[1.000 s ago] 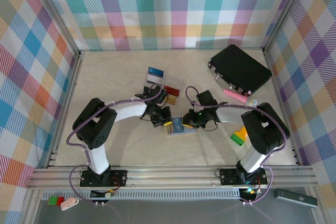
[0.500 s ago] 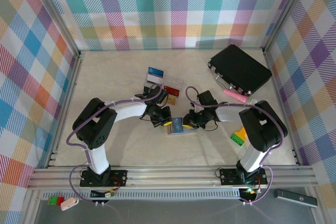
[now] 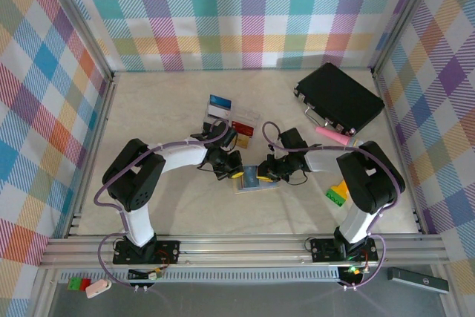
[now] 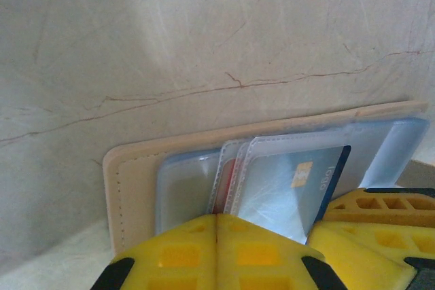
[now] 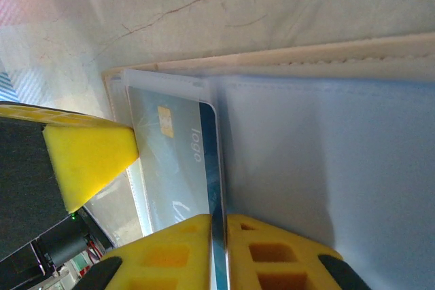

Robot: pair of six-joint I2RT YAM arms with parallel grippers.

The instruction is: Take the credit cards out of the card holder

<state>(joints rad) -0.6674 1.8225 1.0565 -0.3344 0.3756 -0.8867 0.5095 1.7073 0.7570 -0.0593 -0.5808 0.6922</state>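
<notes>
Card holder lies open and flat about mid tabletop, slightly toward the near edge, between the two grippers. A blue card shows on it.

In the left wrist view the holder has a beige stitched border and clear sleeves. The blue card has a gold chip and sits inside its sleeve. A reddish card edge shows in the next sleeve.

In the right wrist view the holder shows one big sleeve panel, with the blue card on its left.

Left gripper is at the holder's left side. Its yellow pads are pressed together at the sleeve edge, with nothing seen between them.

Right gripper is at the holder's right side. Its fingers are nearly closed, with the blue card's edge in the slit between them.

Black case is at the far right corner. Clear tray is toward the far edge from the holder. A pink stick lies near the right edge.
</notes>
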